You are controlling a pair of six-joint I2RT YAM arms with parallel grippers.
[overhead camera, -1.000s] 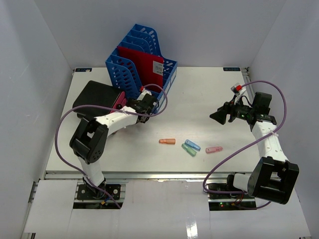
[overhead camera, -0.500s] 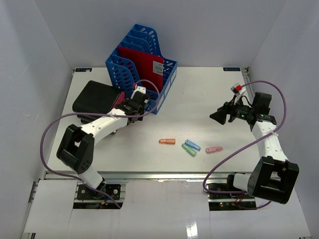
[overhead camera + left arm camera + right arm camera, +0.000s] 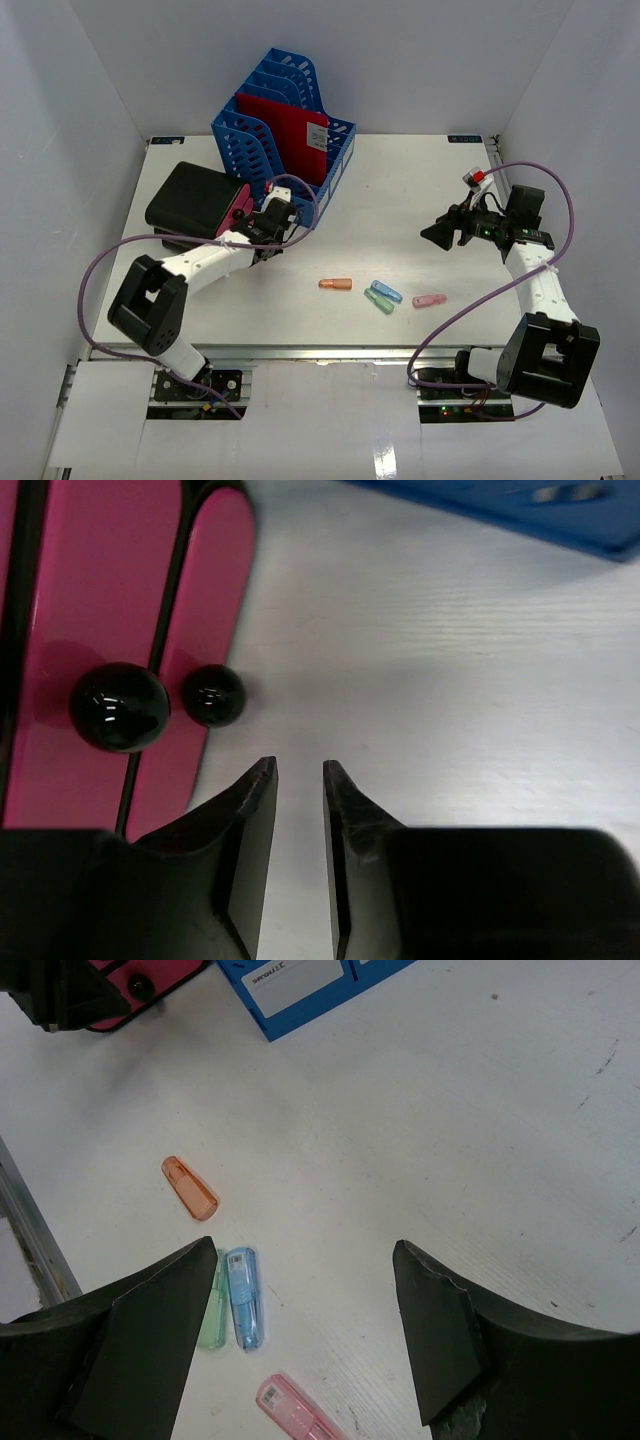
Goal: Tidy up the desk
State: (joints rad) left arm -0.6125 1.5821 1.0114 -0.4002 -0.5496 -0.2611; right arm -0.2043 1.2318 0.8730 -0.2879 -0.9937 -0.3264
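The left claw (image 3: 300, 770) sits low over the desk (image 3: 420, 180), its fingers nearly pressed together with only a slim gap and nothing between them. We find it towards the far-left corner, wedged between the black and pink case (image 3: 195, 195) near the left edge and the blue file rack (image 3: 250, 150) at the far edge. We judge it is lined up on the case's pink end, perhaps to nudge or grasp it. The rack wall just beside it leaves little room to swing.

The right claw (image 3: 300, 1260) hangs spread wide by the right edge, aimed across the bench, which we read as ready for the small loose pieces. These lie near the middle of the front edge: an orange piece (image 3: 336, 284), a blue piece (image 3: 386, 292) touching a green piece (image 3: 378, 302), and a pink piece (image 3: 429, 300). A red folder (image 3: 290, 130) stands in the rack. Nothing blocks the right claw's path to the pieces.
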